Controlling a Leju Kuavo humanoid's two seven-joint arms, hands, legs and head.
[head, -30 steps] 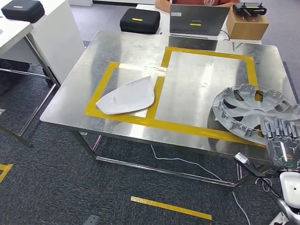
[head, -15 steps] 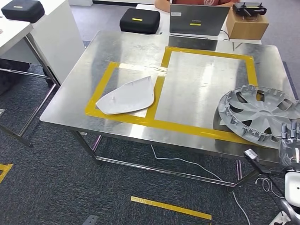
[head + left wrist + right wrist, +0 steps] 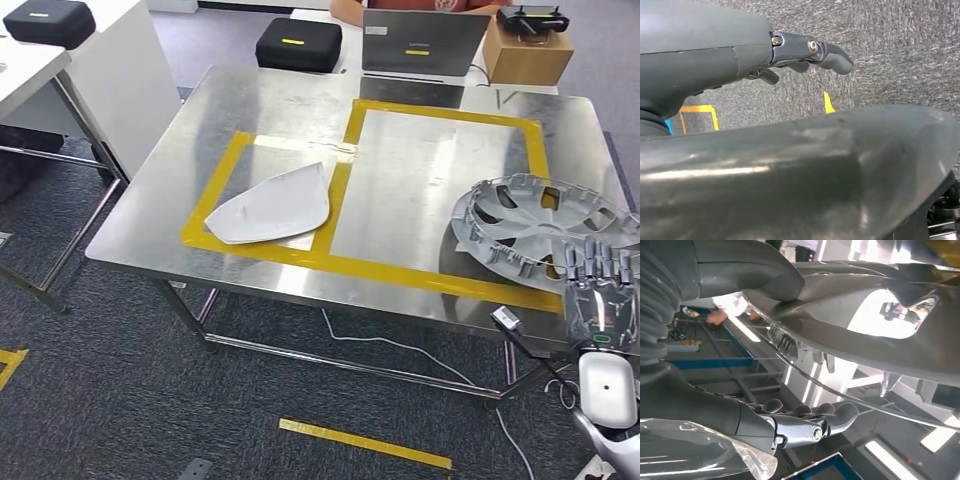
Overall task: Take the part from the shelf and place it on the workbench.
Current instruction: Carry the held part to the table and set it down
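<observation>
White panel: we see the white panel [image 3: 273,204] lying inside the left yellow frame of the workbench [image 3: 226,100].
Hubcap: our right hand [image 3: 600,300] holds the hubcap [image 3: 540,228] above the right front corner.
Left hand: the left hand [image 3: 806,50] carries nothing, fingers loosely extended.
Left to do: we judge that lowering and releasing remain.

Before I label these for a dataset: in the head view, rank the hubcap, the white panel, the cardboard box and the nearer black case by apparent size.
1. Hubcap, though its right side is cut off by the picture's edge.
2. White panel.
3. Black case and cardboard box: too alike to rank, and both lie farther from the camera.
</observation>
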